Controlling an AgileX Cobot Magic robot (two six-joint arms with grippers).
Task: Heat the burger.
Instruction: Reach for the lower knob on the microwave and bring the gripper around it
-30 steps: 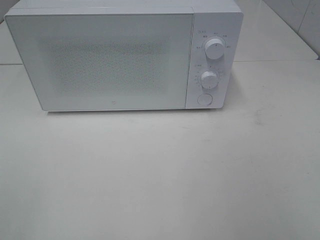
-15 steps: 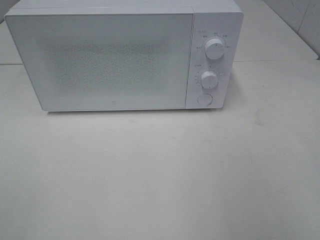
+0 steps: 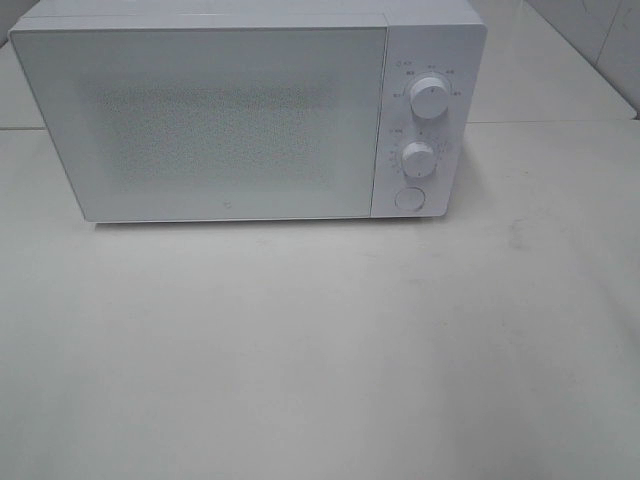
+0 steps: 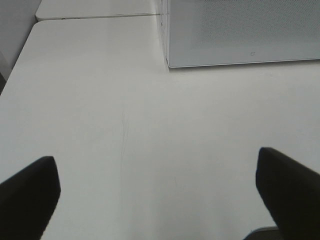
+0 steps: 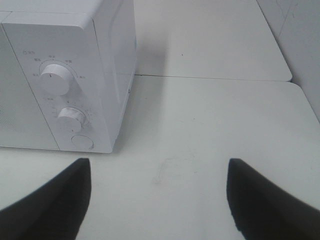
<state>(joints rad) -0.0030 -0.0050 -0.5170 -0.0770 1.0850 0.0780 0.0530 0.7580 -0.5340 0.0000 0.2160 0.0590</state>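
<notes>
Burger: not in view from any camera. None on the surface (image 3: 320,340) in front of the microwave (image 3: 230,110), nor on what shows to either side of it.

Door (image 3: 200,120) is shut. Its speckled window is too opaque to tell whether the burger sits inside. So which way it lies from either tool cannot be told.

Left tool (image 4: 156,165): fingers spread wide with nothing between them. It hangs over bare surface in front of the microwave's door end, well apart from it.

Right tool (image 5: 159,167): fingers spread, empty. It hangs in front of the microwave's panel end, facing the upper knob (image 5: 54,81), the lower knob (image 5: 71,118) and the round button (image 5: 82,142) under them. No contact.

Judgement: the coming move turns on the panel either way. If the burger is inside, the knobs want setting. If not, the door must open first, probably by the button. The right arm is the nearer one to all three controls. The left arm is better placed for the door face.
</notes>
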